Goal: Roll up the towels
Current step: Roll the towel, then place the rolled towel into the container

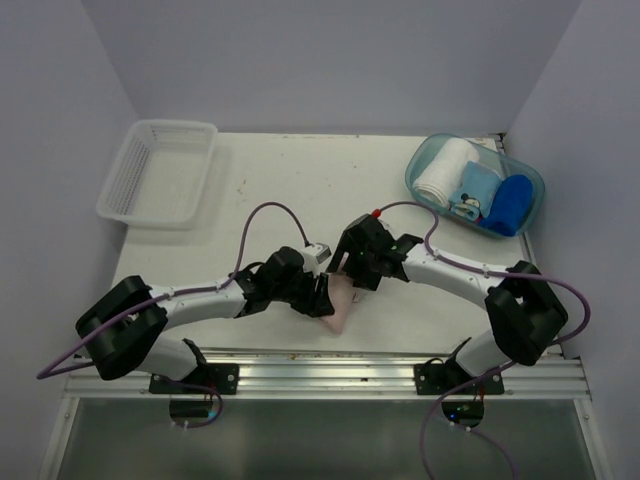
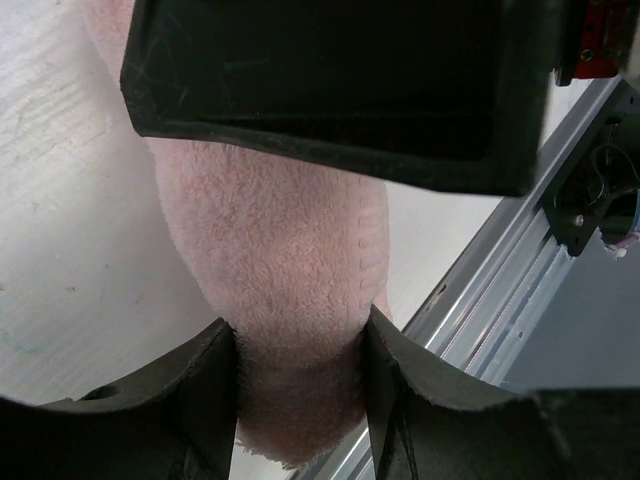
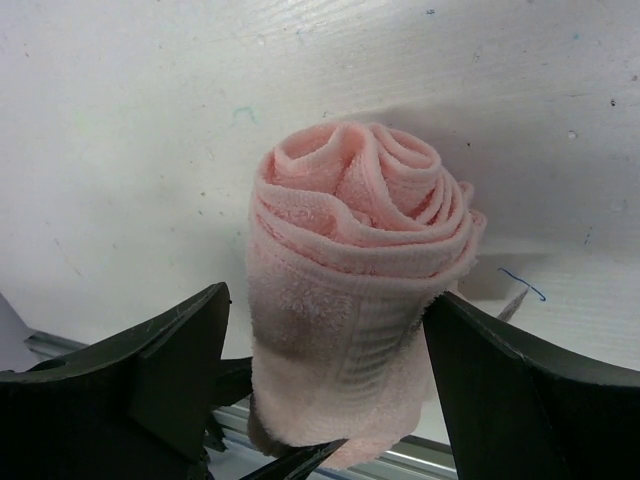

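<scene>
Left end effector [image 2: 297, 345] pinches the rolled pink towel [image 3: 350, 260] — at the tabletop's [image 1: 300, 180] near edge. Right end effector [image 3: 328, 300] stands spread around it.

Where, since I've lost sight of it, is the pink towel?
In the top view the pink towel sits rolled near the table near edge, between the left gripper, which clasps it, and the open right gripper.

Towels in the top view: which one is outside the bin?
The pink towel: it lies on the table, while the blue towel and the white towel sit in the bin.
</scene>
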Motion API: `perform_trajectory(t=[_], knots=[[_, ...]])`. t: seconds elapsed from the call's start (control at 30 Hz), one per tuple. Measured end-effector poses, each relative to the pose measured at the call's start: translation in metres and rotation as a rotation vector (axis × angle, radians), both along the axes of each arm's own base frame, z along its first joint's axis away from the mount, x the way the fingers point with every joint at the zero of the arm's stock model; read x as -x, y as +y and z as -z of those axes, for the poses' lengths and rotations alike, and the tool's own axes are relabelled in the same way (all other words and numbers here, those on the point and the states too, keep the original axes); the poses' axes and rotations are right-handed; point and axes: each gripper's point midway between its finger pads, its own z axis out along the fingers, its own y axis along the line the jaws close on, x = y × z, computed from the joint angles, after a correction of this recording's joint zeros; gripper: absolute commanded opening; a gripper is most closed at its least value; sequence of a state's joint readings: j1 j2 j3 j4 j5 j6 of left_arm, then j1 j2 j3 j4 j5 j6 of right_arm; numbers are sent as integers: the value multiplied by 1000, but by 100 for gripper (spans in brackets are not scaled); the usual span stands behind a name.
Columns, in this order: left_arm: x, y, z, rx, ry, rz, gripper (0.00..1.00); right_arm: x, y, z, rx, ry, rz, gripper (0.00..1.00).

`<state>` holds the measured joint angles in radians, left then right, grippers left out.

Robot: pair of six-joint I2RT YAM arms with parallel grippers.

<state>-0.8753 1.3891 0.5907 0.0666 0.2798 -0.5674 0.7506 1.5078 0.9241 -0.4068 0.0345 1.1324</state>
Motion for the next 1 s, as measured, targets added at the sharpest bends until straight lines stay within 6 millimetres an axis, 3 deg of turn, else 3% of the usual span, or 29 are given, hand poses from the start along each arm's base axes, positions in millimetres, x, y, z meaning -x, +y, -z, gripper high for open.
perform_trajectory(t=[0.13, 0.4, 0.7, 0.83, 1.0], knots=[[2, -1, 2, 3, 14, 9, 49, 0, 1, 2, -2, 0, -2, 81], [2, -1, 4, 0, 30, -1, 49, 7, -7, 26, 67, 67, -1, 81], [2, -2, 8, -6, 44, -2, 49, 10, -7, 28, 81, 78, -5, 79], [2, -2, 8, -7, 46, -3, 49, 11, -2, 38, 88, 91, -10, 68], [2, -3, 8, -7, 47, -4, 54, 8, 4, 39, 62, 80, -7, 43]])
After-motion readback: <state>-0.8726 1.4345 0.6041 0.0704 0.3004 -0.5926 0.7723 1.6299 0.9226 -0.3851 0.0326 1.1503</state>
